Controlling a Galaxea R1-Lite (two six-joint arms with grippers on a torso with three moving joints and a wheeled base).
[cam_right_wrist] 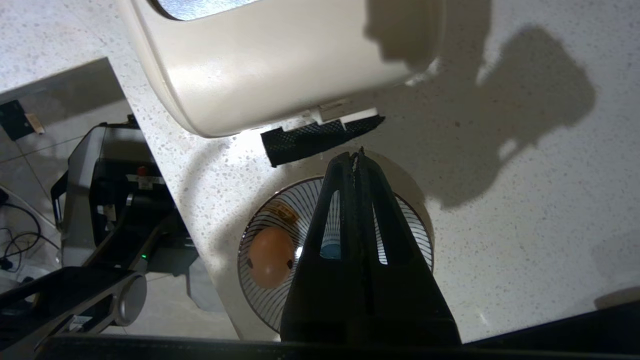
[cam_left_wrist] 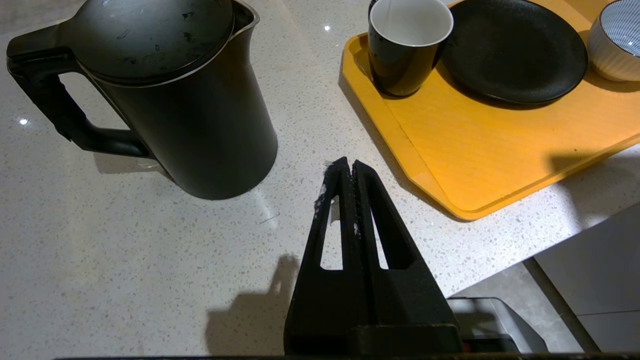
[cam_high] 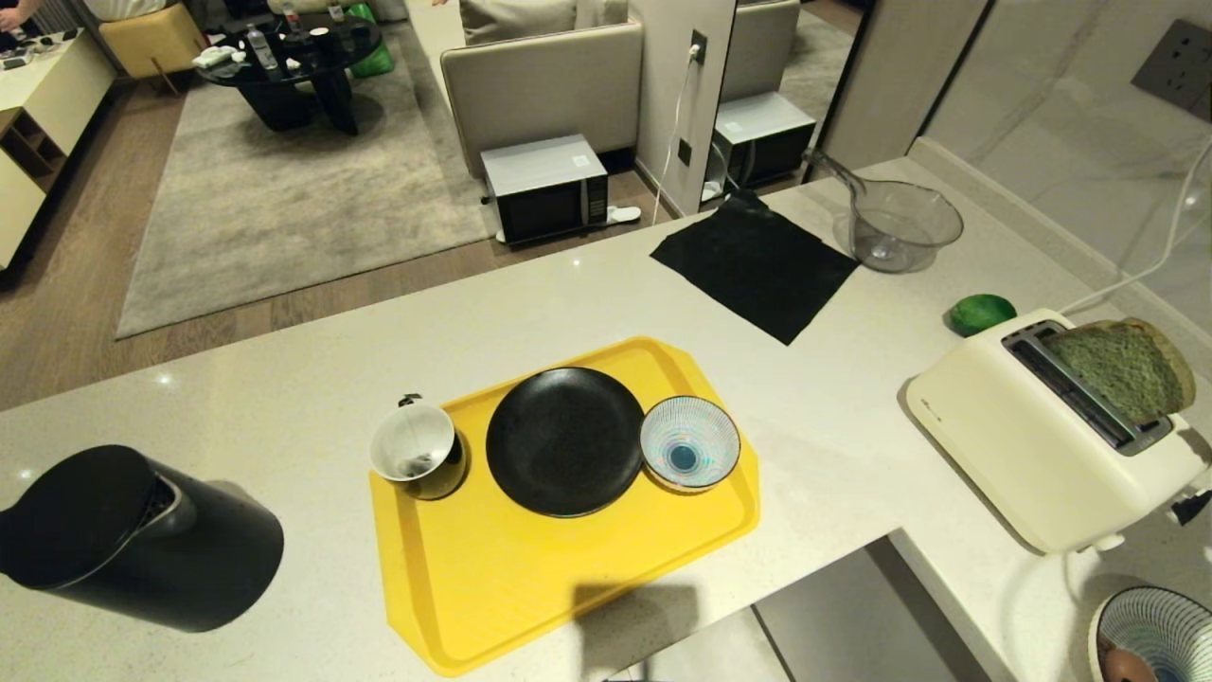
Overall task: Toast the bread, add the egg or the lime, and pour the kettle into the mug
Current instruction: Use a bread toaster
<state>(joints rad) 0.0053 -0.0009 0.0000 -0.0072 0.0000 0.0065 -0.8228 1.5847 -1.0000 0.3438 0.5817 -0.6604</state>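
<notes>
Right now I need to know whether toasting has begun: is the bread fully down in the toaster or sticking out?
Sticking out. The bread leans tilted from the toaster slot, mostly above it.

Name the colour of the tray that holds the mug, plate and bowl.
The tray is bright yellow, best seen in the head view.

The bread [cam_high: 1122, 367], a greenish slice with tan crust, stands tilted in the far slot of the toaster [cam_high: 1032, 455] at right. The dark green lime [cam_high: 982, 314] lies on the worktop [cam_high: 284, 398] just beyond it. The spotted egg [cam_right_wrist: 270, 257] rests in a striped bowl [cam_right_wrist: 400, 210] at near right. The black kettle [cam_high: 133, 540] stands upright at near left, lid apparently shut. The mug [cam_high: 418, 449], white inside, sits on the yellow tray's [cam_high: 492, 587] left edge.
</notes>
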